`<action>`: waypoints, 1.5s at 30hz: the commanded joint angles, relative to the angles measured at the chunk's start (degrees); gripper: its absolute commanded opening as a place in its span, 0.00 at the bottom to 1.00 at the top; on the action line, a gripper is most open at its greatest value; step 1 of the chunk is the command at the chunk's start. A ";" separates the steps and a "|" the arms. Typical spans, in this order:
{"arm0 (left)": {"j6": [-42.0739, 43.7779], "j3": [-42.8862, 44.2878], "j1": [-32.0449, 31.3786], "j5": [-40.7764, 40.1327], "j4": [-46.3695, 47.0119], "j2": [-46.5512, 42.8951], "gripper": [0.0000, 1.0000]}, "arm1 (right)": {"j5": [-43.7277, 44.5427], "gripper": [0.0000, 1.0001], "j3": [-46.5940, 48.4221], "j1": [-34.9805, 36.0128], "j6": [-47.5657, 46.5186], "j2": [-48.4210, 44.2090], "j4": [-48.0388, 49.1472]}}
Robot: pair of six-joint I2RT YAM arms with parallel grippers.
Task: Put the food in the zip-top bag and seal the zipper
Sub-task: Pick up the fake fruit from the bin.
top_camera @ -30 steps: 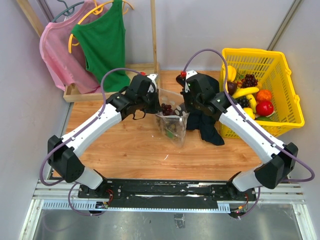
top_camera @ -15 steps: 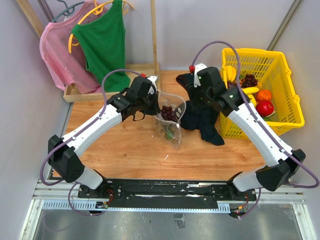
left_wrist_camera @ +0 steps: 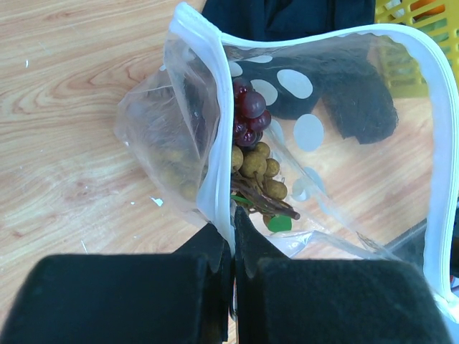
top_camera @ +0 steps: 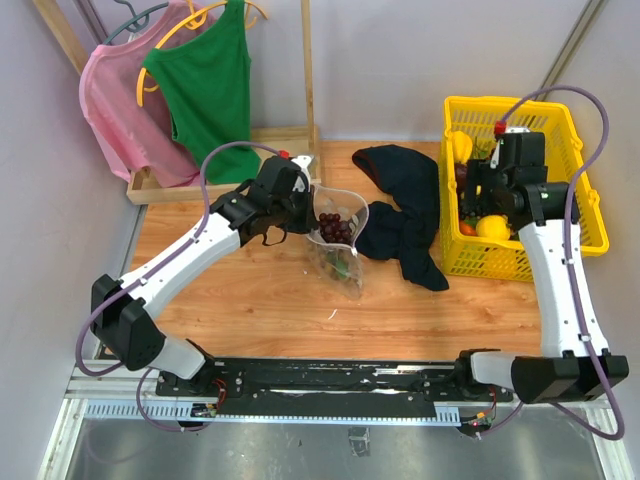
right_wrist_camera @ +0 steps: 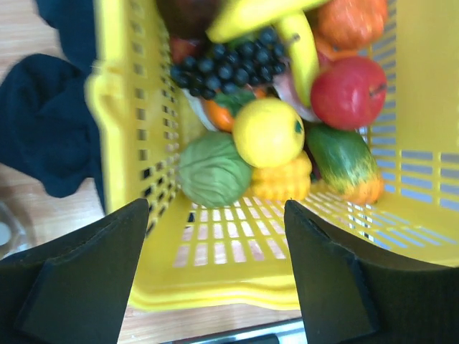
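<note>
Left gripper [left_wrist_camera: 233, 240] clamping rim of flimsy zip-top bag [left_wrist_camera: 179, 150]; right gripper [right_wrist_camera: 215, 279] hovering wide-jawed over basket [right_wrist_camera: 118, 129]; lemon [right_wrist_camera: 269, 132] looking smooth, rollable, probably needing mid-body grip.

**White shells, black joints, purple cables**

The left arm [top_camera: 190, 255] and the right arm [top_camera: 560, 285] look alike: smooth white link shells set between bulky black joint housings. A thin purple cable [top_camera: 222, 148] loops along each arm. A small red cap [top_camera: 497, 127] tops each wrist. The fingers [right_wrist_camera: 72, 279] are blunt, matte black blocks.
</note>
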 commanded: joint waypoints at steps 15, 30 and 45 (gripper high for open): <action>0.76 -1.72 1.56 1.36 2.55 -2.79 0.00 | -7.92 0.98 -11.86 -20.58 7.86 10.46 9.60; 0.83 -2.22 2.19 1.19 2.60 -3.15 0.00 | -11.56 0.98 -16.15 -21.36 7.99 22.11 15.17; 0.55 -2.65 2.54 1.12 3.02 -3.48 0.00 | -11.11 0.65 -16.81 -20.78 7.72 17.01 15.81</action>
